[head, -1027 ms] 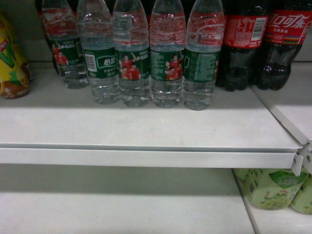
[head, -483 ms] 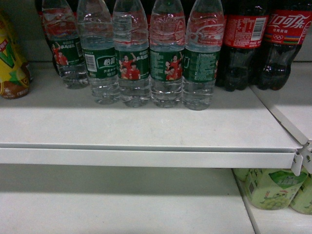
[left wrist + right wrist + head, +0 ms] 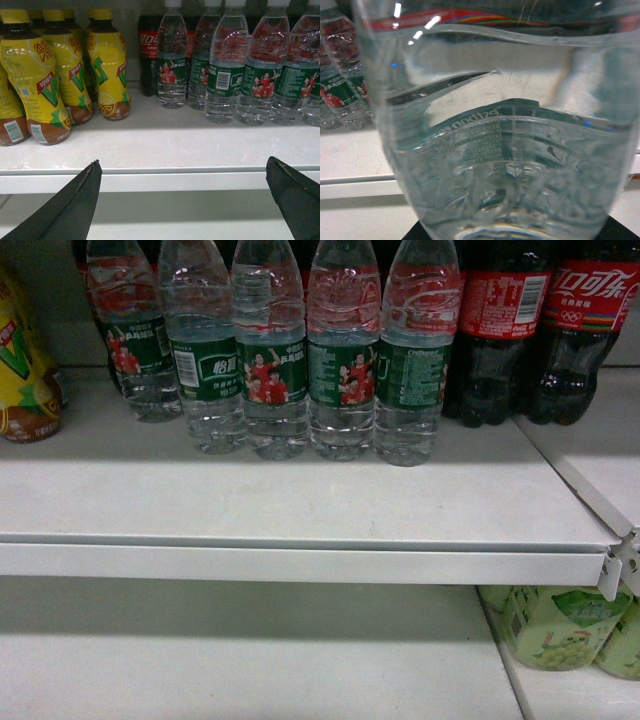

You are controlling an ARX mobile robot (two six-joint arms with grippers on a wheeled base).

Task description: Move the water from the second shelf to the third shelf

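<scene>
The right wrist camera is almost filled by a water bottle (image 3: 500, 150) pressed right up to the lens, its top and base cut off and the green label seen backwards through the water; a dark edge at the bottom corners may be the right gripper, but whether it clamps the bottle cannot be told. That bottle and both arms lie outside the head view. The left gripper (image 3: 185, 200) hangs with its two dark fingers (image 3: 70, 210) spread wide apart and nothing between them, in front of the white shelf (image 3: 160, 150). On the shelf a row of water bottles (image 3: 275, 370) stands upright, touching side by side, tops cut off by the frame. Dark cola bottles (image 3: 500, 330) stand to their right, yellow tea bottles (image 3: 30, 80) to their left. Below, the lower shelf (image 3: 240, 660) shows pale green bottles (image 3: 555, 625) at its right end, partly hidden by the shelf edge.
</scene>
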